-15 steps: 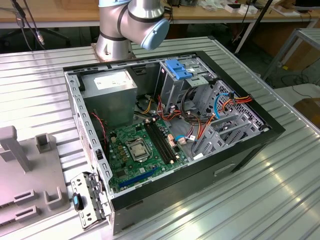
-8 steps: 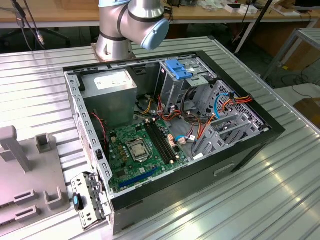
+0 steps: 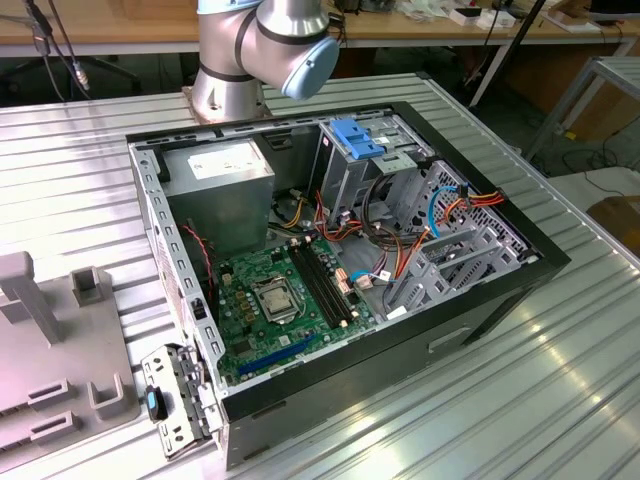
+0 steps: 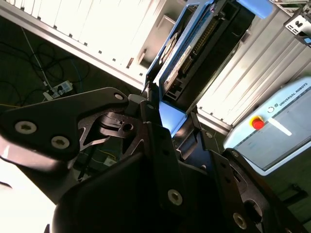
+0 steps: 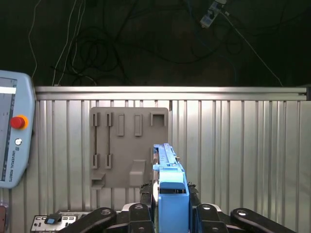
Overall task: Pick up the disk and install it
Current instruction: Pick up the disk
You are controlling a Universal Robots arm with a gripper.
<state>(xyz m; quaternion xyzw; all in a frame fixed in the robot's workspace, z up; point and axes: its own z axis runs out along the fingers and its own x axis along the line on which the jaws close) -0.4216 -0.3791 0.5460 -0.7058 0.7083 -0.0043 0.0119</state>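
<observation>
Pickup is looking done: the gripper (image 5: 170, 191) is clamping the disk (image 5: 167, 162) by its blue-railed edges above the ribbed table (image 5: 243, 145), with installation into the open computer case (image 3: 440, 335) not yet done.

The black tool (image 4: 170, 116) is clamped on one end of the disk (image 4: 187, 46), with its fingers (image 4: 147, 112) closed against a blue rail (image 4: 171, 118). The disk stands out from the tool edge-on, and a row of connector pins (image 4: 206, 36) shows along its dark side. Behind the disk lies the bright ribbed metal surface (image 4: 97, 24), with a pale grey pendant (image 4: 286, 126) carrying a red button (image 4: 257, 123) close beside the tool, and past the surface's edge a power strip (image 4: 60, 88) and loose cables (image 4: 29, 68) lie on the dark floor (image 4: 19, 48).
</observation>
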